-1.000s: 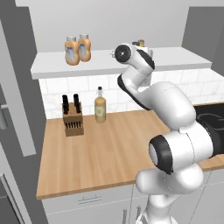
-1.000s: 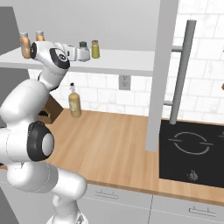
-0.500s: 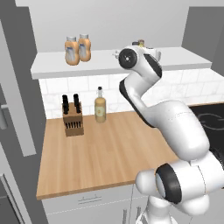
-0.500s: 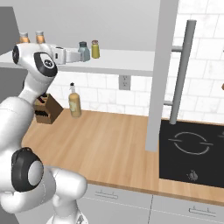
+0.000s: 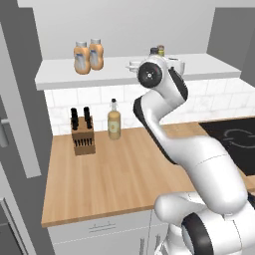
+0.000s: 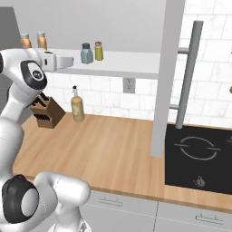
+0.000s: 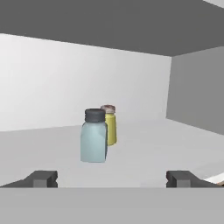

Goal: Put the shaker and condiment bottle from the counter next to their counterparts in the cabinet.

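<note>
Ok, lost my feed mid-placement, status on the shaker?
Gripper open, holding nothing. Shaker upright on the cabinet shelf, next to the green shaker. Both orange bottles on the shelf too. Nothing in the way.

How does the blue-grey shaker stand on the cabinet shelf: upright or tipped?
Upright: the shaker stands cap-up on the shelf, beside the olive-green shaker.

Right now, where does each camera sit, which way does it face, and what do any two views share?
Left base view: behind the arm's left, facing the light-brown wooden counter and white cabinet shelf; the white arm rises lower right.
Right base view: behind its right, facing the same counter and the black cooktop; arm at left.
Hand view: on the hand, looking along the shelf at the blue-grey shaker and olive-green shaker; open gripper at bottom.
Shared: right base and hand views both show both shakers.
</note>
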{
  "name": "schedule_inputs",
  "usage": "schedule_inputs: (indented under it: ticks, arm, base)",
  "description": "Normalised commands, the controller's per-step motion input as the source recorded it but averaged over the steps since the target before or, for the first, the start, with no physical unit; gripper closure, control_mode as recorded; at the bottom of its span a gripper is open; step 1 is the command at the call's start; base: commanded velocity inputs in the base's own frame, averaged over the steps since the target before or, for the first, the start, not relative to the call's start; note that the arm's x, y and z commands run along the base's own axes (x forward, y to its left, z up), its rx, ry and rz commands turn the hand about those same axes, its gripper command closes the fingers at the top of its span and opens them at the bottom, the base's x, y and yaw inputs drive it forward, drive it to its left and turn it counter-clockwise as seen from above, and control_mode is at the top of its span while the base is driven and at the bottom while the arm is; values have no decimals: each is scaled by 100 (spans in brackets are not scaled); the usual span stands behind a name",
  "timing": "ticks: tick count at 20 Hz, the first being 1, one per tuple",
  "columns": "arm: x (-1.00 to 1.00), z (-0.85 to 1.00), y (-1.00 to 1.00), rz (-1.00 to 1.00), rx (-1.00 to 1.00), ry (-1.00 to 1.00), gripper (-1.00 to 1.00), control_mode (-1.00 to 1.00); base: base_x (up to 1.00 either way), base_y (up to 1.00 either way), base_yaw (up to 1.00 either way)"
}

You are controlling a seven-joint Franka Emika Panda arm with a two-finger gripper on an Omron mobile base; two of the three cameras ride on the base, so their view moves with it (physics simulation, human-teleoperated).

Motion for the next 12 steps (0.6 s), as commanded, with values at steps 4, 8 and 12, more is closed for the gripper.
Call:
schedule_inputs:
  ticks: [4, 8, 12]
  arm:
    - [-84, 4, 41, 10, 0, 0, -100, -100]
    - [-99, 8, 31, 5, 0, 0, -100, -100]
    - [-97, 3, 18, 3, 0, 0, -100, -100]
  base:
    - [0, 0, 0]
    - [0, 0, 0]
    - [0, 0, 0]
